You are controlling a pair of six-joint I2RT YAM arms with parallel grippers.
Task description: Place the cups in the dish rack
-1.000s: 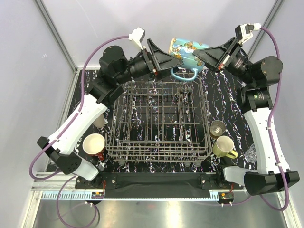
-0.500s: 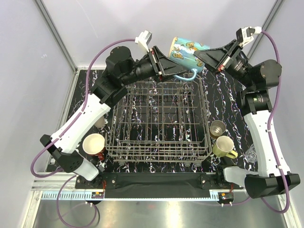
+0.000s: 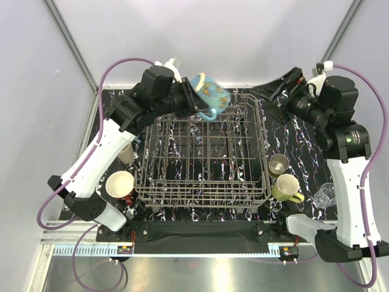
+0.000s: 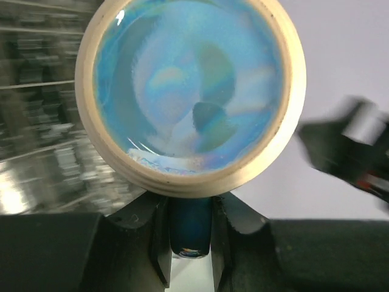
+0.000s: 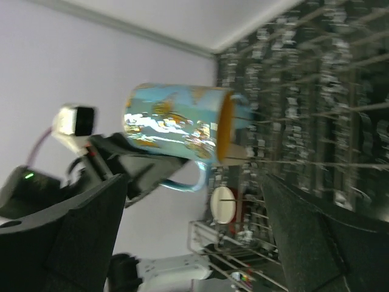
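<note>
The light blue mug (image 3: 210,96) hangs tilted over the back edge of the dish rack (image 3: 203,159). My left gripper (image 3: 196,101) is shut on its handle (image 4: 190,224), and the mug's mouth (image 4: 188,91) faces the left wrist camera. My right gripper (image 3: 271,100) stands open and apart from the mug, to its right over the rack's far right corner. In the right wrist view the blue mug (image 5: 176,131) floats beyond the wide fingers (image 5: 79,237), which hold nothing. A red mug (image 3: 120,185) and a cream cup (image 3: 126,153) stand left of the rack. A steel tumbler (image 3: 278,164), a yellow-green mug (image 3: 287,187) and a clear glass (image 3: 323,196) stand to its right.
The rack's upright tines fill the middle of the black marbled table (image 3: 285,131). Grey walls and metal frame posts (image 3: 73,45) close in the back and sides. My left forearm (image 3: 103,158) passes over the cream cup.
My right gripper opened, let go of the blue mug and drew back to the right. My left gripper shut on the handle and swung the mug left and down toward the rack.
</note>
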